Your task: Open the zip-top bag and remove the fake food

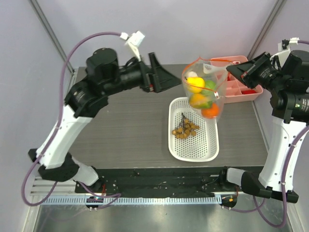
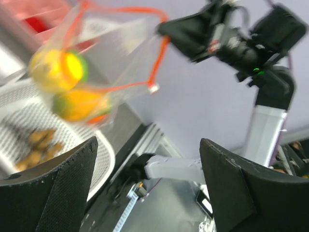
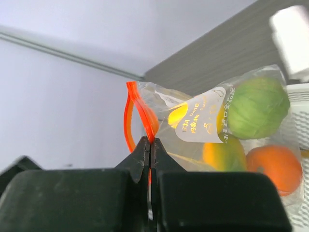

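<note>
The zip-top bag (image 1: 203, 89) hangs in the air over the far end of a white basket, its orange-red mouth pulled open. Inside it are fake food pieces: a yellow lemon (image 1: 195, 83), a green fruit (image 3: 258, 107), a mango (image 3: 219, 152) and an orange (image 3: 273, 164). My right gripper (image 3: 150, 142) is shut on the bag's orange zip strip at its right side. My left gripper (image 1: 169, 77) stands open just left of the bag, apart from it, nothing between its fingers (image 2: 63, 188). A bunch of brown grapes (image 1: 185, 129) lies in the basket.
The white perforated basket (image 1: 198, 150) lies on the dark table below the bag. A pink compartment tray (image 1: 256, 92) sits at the back right, under my right arm. Pale purple-grey walls stand close behind the table.
</note>
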Available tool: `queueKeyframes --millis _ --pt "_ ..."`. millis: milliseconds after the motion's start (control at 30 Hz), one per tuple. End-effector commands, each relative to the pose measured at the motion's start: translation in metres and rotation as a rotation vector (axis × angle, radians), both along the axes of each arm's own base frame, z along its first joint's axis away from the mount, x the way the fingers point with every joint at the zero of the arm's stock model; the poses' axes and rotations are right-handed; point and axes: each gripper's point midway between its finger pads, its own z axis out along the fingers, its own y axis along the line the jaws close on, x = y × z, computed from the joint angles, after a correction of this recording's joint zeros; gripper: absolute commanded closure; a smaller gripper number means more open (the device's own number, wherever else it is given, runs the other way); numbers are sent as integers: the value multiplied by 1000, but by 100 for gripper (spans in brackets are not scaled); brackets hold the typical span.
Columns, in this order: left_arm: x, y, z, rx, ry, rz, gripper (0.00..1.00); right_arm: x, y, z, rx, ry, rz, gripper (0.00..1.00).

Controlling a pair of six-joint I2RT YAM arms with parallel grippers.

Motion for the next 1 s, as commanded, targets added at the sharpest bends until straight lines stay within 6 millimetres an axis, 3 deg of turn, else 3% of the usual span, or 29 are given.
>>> queueKeyframes --millis 0,67,100,167,200,233,300,333,367,433,500,533,600,667,700,733,767,800,833,867,967 --pt "23 65 -90 235 251 253 22 -7 46 77 209 -242 197 99" --pt "13 92 -84 201 253 308 26 4 61 75 213 -239 204 99" --pt "17 104 -86 201 242 367 26 4 93 67 210 -210 297 99" --pt "8 124 -81 167 206 422 23 14 124 57 199 -178 315 99" --pt "8 132 -80 163 200 459 18 23 141 45 188 -146 335 99" --pt "8 143 -77 155 192 508 15 14 168 46 192 -157 395 99" --pt "-1 167 -76 154 207 583 10 24 185 29 205 -118 394 99" --pt "1 179 -75 151 202 645 9 27 198 32 247 -133 422 99" --pt "-7 193 -72 130 186 675 9 32 208 19 252 -104 433 99" --pt "-7 208 -78 122 189 744 5 41 228 11 282 -107 458 99" --pt "-11 216 -95 129 234 776 6 38 251 -10 303 -49 486 99" --pt "-12 217 -103 138 257 786 8 40 264 -12 327 -67 513 99" --pt "-10 213 -134 192 350 800 8 35 287 -28 328 -39 546 99" --pt "-8 212 -157 253 398 813 9 34 306 -58 312 18 569 99" --pt "-7 215 -172 292 435 842 11 35 310 -56 333 -15 584 99" --pt "-7 221 -183 320 457 875 12 36 314 -67 337 -4 588 99" --pt "-3 230 -185 324 444 928 15 36 319 -101 321 63 588 99" --pt "-1 231 -194 346 434 934 17 38 323 -97 364 21 607 99" --pt "3 231 -189 311 415 944 17 37 326 -110 360 35 625 99" --pt "5 230 -191 304 423 941 19 39 329 -136 331 76 624 99" --pt "16 225 -212 348 504 934 18 37 330 -161 295 99 643 99"
